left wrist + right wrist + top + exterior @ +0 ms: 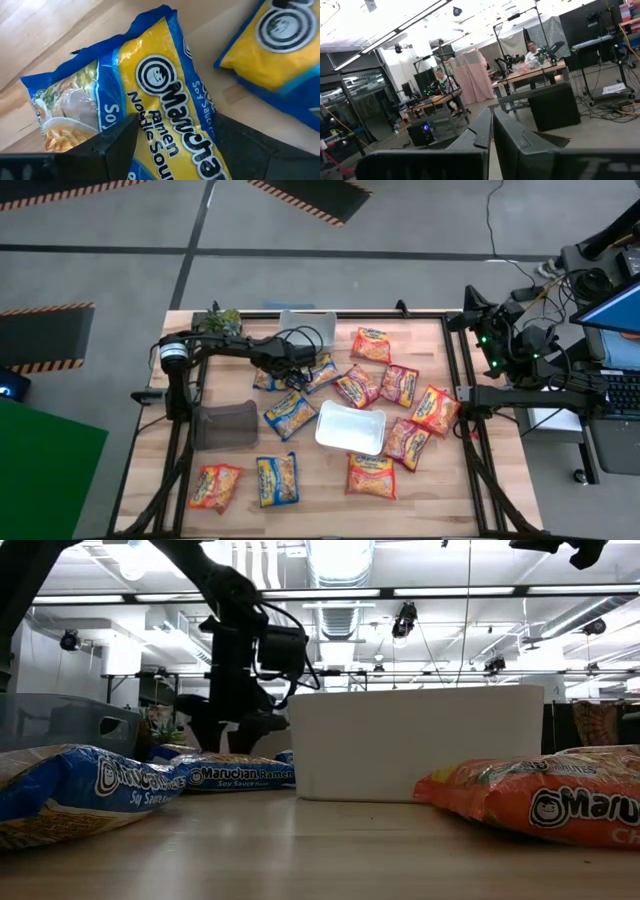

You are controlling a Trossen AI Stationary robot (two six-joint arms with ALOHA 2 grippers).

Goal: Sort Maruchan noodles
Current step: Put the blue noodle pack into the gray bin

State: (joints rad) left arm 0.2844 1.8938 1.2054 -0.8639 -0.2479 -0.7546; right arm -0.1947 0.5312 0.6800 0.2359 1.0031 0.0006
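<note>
Maruchan noodle packets lie flat over the table: blue-and-yellow ones (290, 413), orange ones (371, 344) and red ones (400, 385). My left gripper (180, 150) reaches in from the table's left, points steeply down and is open. Its fingers stand on either side of a blue-and-yellow packet (165, 100) that lies on the wood, one end showing beside the gripper (270, 381). I cannot tell whether the fingers touch it. A second blue-and-yellow packet (280, 45) lies close by. My right gripper (492, 131) is shut, raised at the table's right edge and aimed into the room.
A white tray (350, 428) sits mid-table, a dark tray (225, 426) toward the left and a clear tray (307, 326) at the far edge. Bare wood shows along the near edge, between packets. People sit at benches in the room beyond (532, 50).
</note>
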